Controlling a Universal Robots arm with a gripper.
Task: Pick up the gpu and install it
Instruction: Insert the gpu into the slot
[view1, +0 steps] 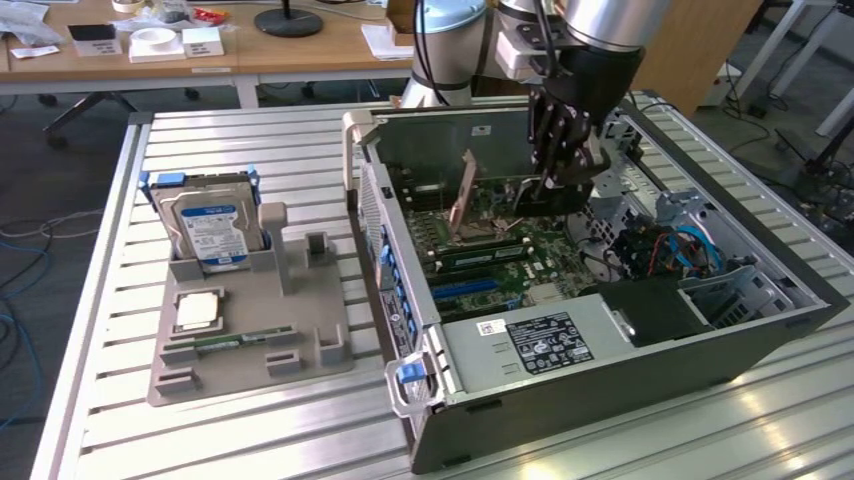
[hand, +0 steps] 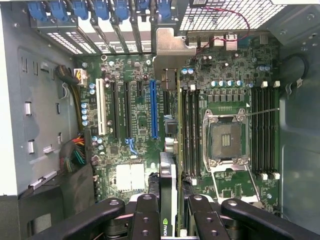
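Gpu sits edge-on between the gripper fingers: thin dark green board with a black cooler block and a bent silvery metal bracket at the far end. Jaws narrow, clamped on the card's two flat faces. In the exterior view the gripper hangs inside the open computer case, about 1 o'clock from frame centre, with the gpu held above the motherboard, over the slots; can't tell if its edge touches a slot. Board is green and densely populated: long black slots, one bright blue slot, and a square metal-framed cpu socket. Case is dark grey sheet metal lying on its side, lid off, perforated rear panel, blue plastic latches. At 9 o'clock in the exterior view is a grey moulded plastic tray, with a silver hard drive with blue-white label standing upright in it. Everything rests on a ribbed aluminium table with long parallel grooves. At 11 o'clock, behind it, is a wooden desk with small boxes and papers.
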